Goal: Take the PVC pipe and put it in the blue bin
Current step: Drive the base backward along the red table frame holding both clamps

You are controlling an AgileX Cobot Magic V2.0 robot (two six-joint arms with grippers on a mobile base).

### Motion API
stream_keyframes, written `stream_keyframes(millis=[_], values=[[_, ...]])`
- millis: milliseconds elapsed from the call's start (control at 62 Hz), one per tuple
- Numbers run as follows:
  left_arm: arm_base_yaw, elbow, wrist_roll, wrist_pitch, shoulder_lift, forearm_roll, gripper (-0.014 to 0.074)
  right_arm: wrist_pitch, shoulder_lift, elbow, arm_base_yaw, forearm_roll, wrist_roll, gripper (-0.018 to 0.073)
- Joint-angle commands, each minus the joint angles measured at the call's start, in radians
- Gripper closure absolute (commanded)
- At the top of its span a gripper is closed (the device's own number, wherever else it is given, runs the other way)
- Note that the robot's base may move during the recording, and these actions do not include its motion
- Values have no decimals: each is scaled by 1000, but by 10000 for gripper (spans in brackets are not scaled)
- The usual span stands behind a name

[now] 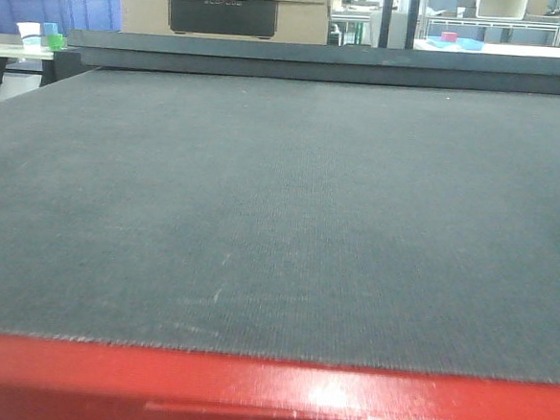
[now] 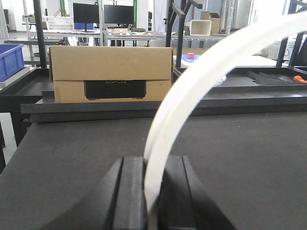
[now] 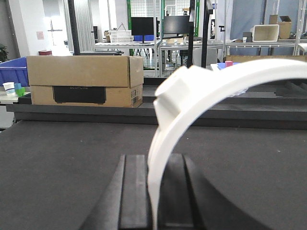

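Step, as I read it: no pipe is grabbed yet, and finding and grabbing it is next. In the front view no white part lies on the dark grey felt-topped desk (image 1: 279, 220), and the white strips in the wrist views are ties fixed to my tools.

L to R:
- **Left tool** (image 2: 153, 165): jaws narrow, holding nothing; the long plain white arc strip (image 2: 189, 91) is a tie fixed to it. It sweeps from bottom centre to the upper right of the frame, far end out of view.
- **Right tool** (image 3: 153, 163): jaws narrow too, holding nothing; the whitish ring-curved plastic strip is a tie fixed to it. Its blocky tab shows near frame centre and the arc runs off the right edge.

The blue bin (image 3: 12, 74), an open-top plastic crate, sits at the left edge of the frame. It looks to be past the desk's far left corner, just left of the brown cardboard box (image 3: 81, 72).

Next move, my guess: find and grab the pipe, swing the right tool fwd and left, clear the box, get above the bin's opening, then spread the jaws. It's a long reach and may need the base.

Count: 2 tools, 2 white curved ties (1 each), 1 blue bin, 1 cardboard box, 1 desk.
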Motion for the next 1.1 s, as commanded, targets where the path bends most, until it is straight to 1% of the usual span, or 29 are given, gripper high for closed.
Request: stream_keyframes(millis=[0, 1080], values=[[-5, -3, 0, -28, -5, -5, 708, -25, -4, 2, -6, -6, -11, 720], [-5, -3, 0, -30, -5, -5, 708, -25, -4, 2, -6, -6, -11, 720]])
